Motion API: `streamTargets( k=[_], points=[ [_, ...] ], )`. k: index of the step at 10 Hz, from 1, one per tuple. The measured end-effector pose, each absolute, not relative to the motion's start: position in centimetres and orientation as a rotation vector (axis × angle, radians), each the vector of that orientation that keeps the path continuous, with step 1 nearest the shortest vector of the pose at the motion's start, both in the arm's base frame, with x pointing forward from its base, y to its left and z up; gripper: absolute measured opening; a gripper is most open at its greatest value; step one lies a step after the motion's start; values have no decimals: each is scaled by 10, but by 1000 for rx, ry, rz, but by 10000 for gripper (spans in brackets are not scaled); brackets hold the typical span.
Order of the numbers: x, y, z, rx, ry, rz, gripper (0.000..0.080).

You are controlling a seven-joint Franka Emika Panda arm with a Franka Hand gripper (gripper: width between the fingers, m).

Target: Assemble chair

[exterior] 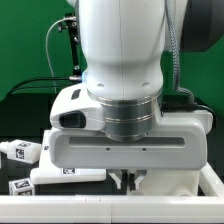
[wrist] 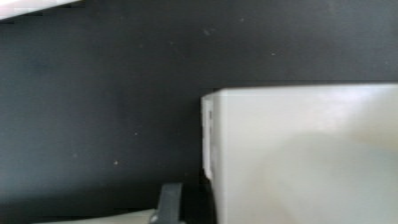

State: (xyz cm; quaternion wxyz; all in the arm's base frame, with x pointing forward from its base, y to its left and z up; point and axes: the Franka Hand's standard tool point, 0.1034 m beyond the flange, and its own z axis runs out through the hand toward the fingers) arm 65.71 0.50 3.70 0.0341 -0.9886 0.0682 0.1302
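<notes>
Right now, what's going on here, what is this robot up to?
A white robot arm is working on a chair that comes as loose white plastic parts. Its gripper is down low over the black table with the jaws shut, close beside a chunky white piece. The pictures do not show whether it has hold of anything. Other tagged parts lie loose on the table toward the exterior view's left.

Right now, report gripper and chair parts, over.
Gripper shut, low. White chair piece beside it, no grip seen. Loose tagged parts exterior view's left. Nothing blocking.
</notes>
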Motion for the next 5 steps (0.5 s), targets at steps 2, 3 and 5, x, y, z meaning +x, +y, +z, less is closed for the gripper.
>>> streamTargets(
  k=[2,3,5],
  points=[
    [655,21,62,-3038,181,373,26],
    [645,24,76,-3034,177,373,26],
    [626,21,99,-3037,144,294,26]
  ],
)
